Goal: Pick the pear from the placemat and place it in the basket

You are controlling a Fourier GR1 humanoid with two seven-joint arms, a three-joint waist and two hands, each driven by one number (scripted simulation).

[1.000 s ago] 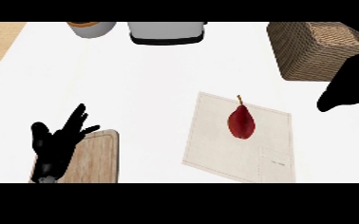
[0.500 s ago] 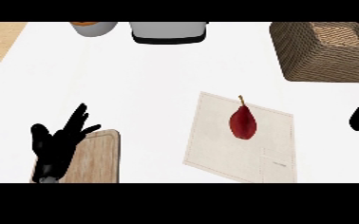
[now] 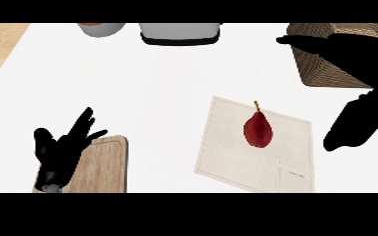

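- The pear lay on the placemat, lower right of centre.
- The basket stood at upper right.
- My left hand overlapped the cutting board, lower left.

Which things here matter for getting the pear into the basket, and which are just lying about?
For the job: pear, placemat, basket.
Just lying about: wooden board, bowl, grey container.

The white bench holds a pale placemat at the front right and a wooden board at the front left. A woven basket sits at the back right. A grey pot and a grey bowl sit along the back edge.
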